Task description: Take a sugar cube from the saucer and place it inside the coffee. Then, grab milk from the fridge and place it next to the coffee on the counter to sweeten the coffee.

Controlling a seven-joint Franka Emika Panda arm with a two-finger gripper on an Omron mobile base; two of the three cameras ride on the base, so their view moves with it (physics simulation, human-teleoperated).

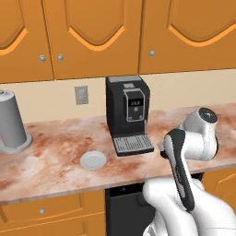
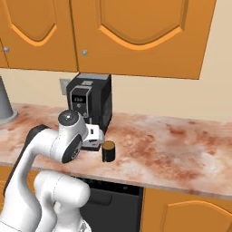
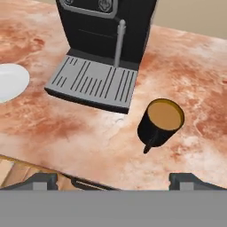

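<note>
My end effector [image 3: 113,181] hangs open and empty over the counter [image 3: 186,66]. The coffee [image 3: 161,122] sits centre-right; the saucer [image 3: 11,81], far left, looks bare. Milk remains, I judge.

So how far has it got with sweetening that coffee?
The saucer looks bare, with no sugar cube on it, so the cube may already be in the coffee, though none shows on its brown surface. The gripper hovers near the cup with its jaws spread wide and empty. No milk stands on the counter yet, so that fetch remains.
</note>
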